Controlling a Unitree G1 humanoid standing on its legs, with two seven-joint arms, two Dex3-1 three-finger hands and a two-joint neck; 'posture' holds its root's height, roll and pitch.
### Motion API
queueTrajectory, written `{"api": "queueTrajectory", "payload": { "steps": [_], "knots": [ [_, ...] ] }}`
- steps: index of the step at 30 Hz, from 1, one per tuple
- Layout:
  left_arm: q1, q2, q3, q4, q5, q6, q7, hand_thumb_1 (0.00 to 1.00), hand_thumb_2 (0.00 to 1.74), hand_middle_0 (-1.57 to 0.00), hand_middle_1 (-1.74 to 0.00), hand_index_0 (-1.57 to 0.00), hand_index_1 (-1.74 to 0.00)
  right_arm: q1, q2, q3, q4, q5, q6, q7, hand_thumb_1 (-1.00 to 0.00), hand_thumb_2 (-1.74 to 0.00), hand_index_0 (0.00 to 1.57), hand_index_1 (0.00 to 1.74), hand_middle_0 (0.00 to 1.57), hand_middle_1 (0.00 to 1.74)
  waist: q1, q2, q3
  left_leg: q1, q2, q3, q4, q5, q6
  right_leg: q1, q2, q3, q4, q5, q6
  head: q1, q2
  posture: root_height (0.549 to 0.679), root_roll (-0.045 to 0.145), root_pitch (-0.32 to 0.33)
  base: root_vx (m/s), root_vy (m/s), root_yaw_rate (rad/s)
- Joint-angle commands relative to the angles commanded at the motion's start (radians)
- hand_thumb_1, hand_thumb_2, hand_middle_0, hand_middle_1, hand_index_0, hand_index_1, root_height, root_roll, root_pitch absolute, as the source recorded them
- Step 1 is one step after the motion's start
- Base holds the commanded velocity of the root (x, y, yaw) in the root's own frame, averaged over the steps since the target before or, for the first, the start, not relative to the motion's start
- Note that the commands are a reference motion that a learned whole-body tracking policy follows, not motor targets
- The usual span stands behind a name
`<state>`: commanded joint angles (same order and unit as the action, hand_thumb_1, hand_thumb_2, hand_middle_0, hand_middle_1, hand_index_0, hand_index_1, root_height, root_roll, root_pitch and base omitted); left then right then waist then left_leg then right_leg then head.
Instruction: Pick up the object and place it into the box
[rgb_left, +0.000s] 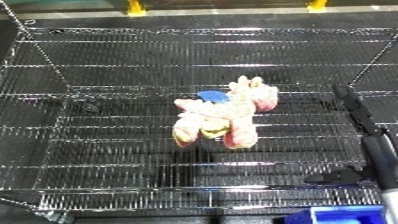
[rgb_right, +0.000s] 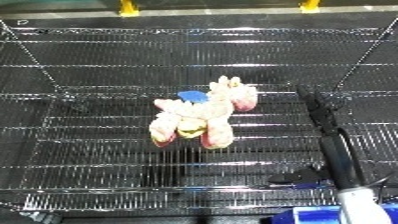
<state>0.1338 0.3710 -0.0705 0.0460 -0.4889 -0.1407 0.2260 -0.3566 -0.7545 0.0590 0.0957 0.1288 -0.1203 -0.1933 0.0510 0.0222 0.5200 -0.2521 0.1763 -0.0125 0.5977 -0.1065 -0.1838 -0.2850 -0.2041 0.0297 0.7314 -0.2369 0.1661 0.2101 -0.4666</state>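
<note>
A pink and white plush toy (rgb_left: 226, 116) with a blue patch lies on its side on the floor of a wire mesh basket (rgb_left: 107, 150), near the middle. My right hand (rgb_left: 364, 127) reaches in from the lower right. Its black fingers (rgb_right: 322, 120) are stretched straight toward the far side, and its thumb (rgb_left: 330, 176) sticks out to the left, low over the mesh. The hand is open and holds nothing. It stands to the right of the toy, with a gap between them. The left hand does not show in either view.
The basket's wire walls rise at the left, right and far sides. Part of a blue container (rgb_left: 336, 215) shows at the lower edge, right under my forearm (rgb_right: 360, 206). Two yellow fittings (rgb_left: 135, 7) sit beyond the far wall.
</note>
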Motion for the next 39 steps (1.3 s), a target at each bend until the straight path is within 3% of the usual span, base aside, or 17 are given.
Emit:
{"api": "queueTrajectory", "payload": {
  "steps": [10, 15, 23, 29, 39],
  "knots": [
    [0.009, 0.053, -0.053, 0.014, -0.024, -0.017, 0.000, 1.00, 1.74, -1.57, -1.74, -1.57, -1.74, -0.279, -0.156, 0.213, 0.127, -0.054, 0.024, 0.017, 0.00, 0.00, 0.00, 0.00, 0.00, 0.00, 0.054, 0.011, 0.000, -0.039, -0.010, -0.016, 0.008, 0.008, -0.0035, -0.036, -0.0073, 0.001, 0.005, 0.016, 0.0019, 0.064, -0.006, 0.631, 0.047, -0.159, 0.007, 0.006, 0.049],
    [0.011, 0.080, -0.085, 0.022, -0.026, -0.025, 0.001, 1.00, 1.74, -1.57, -1.74, -1.57, -1.74, -0.449, -0.185, 0.342, 0.259, -0.061, 0.036, 0.022, 0.00, 0.00, 0.00, 0.00, 0.00, 0.00, 0.090, 0.013, -0.002, -0.059, -0.011, -0.023, 0.013, 0.010, -0.0048, -0.054, -0.0070, -0.001, 0.004, 0.024, 0.0000, 0.095, 0.001, 0.631, 0.044, -0.144, 0.005, 0.000, -0.001],
    [0.015, 0.099, -0.099, 0.029, -0.031, -0.035, -0.010, 1.00, 1.74, -1.57, -1.74, -1.57, -1.74, -0.675, -0.154, 0.534, 0.466, -0.101, 0.070, 0.040, 0.00, 0.00, 0.00, 0.00, 0.00, 0.00, 0.107, 0.026, 0.000, -0.110, -0.015, -0.036, 0.016, 0.015, -0.0045, -0.096, -0.0081, -0.005, -0.005, 0.036, 0.0024, 0.148, 0.065, 0.630, 0.034, -0.101, 0.014, 0.012, 0.016],
    [0.024, 0.095, -0.103, 0.024, -0.040, -0.047, -0.012, 1.00, 1.74, -1.57, -1.74, -1.57, -1.74, -0.803, -0.101, 0.650, 0.620, -0.148, 0.100, 0.067, 0.00, 0.00, 0.00, 0.00, 0.00, 0.00, 0.119, 0.040, 0.000, -0.169, -0.019, -0.051, 0.055, 0.004, -0.0015, -0.139, -0.0076, -0.010, 0.013, 0.035, -0.0003, 0.198, 0.091, 0.628, 0.026, -0.070, 0.003, 0.009, 0.045],
    [0.043, 0.105, -0.124, 0.013, -0.051, -0.059, -0.017, 1.00, 1.74, -1.57, -1.74, -1.57, -1.74, -0.840, -0.008, 0.715, 0.854, -0.185, 0.099, 0.103, 0.00, 0.00, 0.00, 0.00, 0.00, 0.00, 0.158, 0.059, 0.000, -0.250, -0.025, -0.074, 0.099, -0.001, 0.0030, -0.200, -0.0099, -0.019, 0.036, 0.043, -0.0004, 0.276, 0.117, 0.622, 0.013, -0.033, -0.003, 0.006, 0.061]
  ]
}}
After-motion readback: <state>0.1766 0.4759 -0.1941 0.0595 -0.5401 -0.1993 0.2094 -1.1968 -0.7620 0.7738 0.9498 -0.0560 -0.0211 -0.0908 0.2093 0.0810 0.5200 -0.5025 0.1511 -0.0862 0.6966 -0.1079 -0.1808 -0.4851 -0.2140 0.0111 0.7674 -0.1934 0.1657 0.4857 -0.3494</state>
